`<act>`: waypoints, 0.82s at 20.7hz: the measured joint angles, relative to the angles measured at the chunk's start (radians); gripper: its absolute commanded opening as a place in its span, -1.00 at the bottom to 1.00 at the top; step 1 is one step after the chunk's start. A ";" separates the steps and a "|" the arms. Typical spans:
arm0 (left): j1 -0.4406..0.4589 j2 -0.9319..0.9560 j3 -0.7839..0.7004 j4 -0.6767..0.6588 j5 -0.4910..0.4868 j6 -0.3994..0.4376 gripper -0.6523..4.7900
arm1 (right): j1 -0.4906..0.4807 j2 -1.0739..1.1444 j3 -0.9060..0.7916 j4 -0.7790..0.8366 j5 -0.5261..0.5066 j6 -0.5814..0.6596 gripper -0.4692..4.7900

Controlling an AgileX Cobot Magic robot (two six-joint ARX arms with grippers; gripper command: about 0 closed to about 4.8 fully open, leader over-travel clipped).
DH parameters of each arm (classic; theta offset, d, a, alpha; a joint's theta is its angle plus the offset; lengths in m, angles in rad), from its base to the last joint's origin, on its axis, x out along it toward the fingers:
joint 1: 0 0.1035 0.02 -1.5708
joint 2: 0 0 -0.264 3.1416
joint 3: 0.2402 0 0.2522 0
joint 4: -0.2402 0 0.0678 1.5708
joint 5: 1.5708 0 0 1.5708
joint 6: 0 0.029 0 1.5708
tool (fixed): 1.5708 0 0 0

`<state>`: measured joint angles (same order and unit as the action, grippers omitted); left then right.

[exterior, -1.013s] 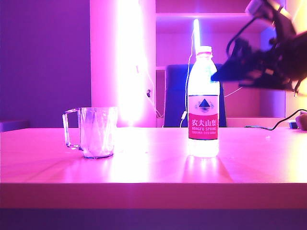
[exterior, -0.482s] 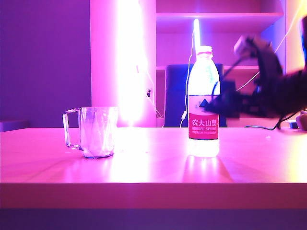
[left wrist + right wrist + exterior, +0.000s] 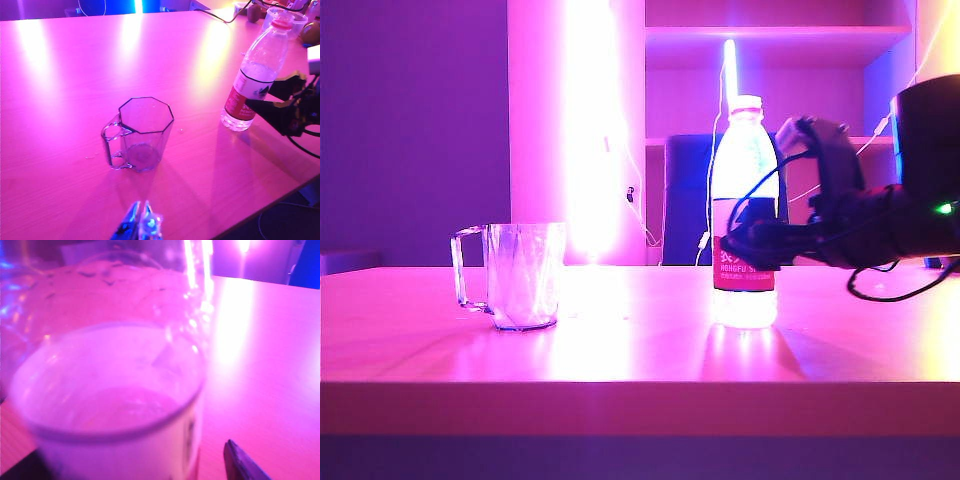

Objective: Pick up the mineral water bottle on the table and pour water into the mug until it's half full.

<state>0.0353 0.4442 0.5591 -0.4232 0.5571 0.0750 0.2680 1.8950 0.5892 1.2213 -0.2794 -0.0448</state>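
On the pink-lit wooden tabletop (image 3: 640,350), the small clear faceted mug (image 3: 524,275) with a squarish loop handle stands upright and empty, well to the left of the bottle. The left gripper (image 3: 140,222) hovers near the mug, its fingertips pressed together, grasping nothing. The tall clear plastic mineral water bottle (image 3: 744,215) with a red label stands upright, uncapped. The right gripper (image 3: 752,243) sits level at the bottle's label, its fingers spread on either side; contact cannot be told.
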 measured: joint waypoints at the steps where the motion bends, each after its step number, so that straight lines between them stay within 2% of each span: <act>1: 0.000 0.000 0.000 0.000 0.000 0.000 -0.78 | 0.000 0.018 0.026 -0.001 -0.009 0.000 1.00; 8: 0.000 0.000 0.000 0.000 0.000 0.000 -0.78 | 0.002 0.057 0.082 -0.004 -0.029 0.000 0.99; 10: 0.000 0.000 0.000 0.000 0.000 0.000 -0.78 | 0.002 0.068 0.091 -0.010 -0.033 0.000 0.51; 11: 0.000 0.000 0.000 0.000 0.000 0.000 -0.78 | 0.002 0.068 0.097 -0.025 -0.039 0.001 0.48; 12: 0.000 0.000 0.000 0.000 0.000 0.000 -0.78 | 0.003 0.068 0.097 -0.024 -0.037 0.000 0.30; 14: 0.000 0.000 0.000 0.000 0.000 0.000 -0.78 | 0.003 0.068 0.097 -0.025 -0.038 0.000 0.19; 17: 0.000 0.000 0.000 0.000 0.000 0.000 -0.78 | 0.003 0.067 0.097 -0.027 -0.036 -0.009 0.20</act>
<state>0.0353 0.4446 0.5591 -0.4232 0.5571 0.0750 0.2710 1.9617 0.6861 1.1946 -0.3153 -0.0536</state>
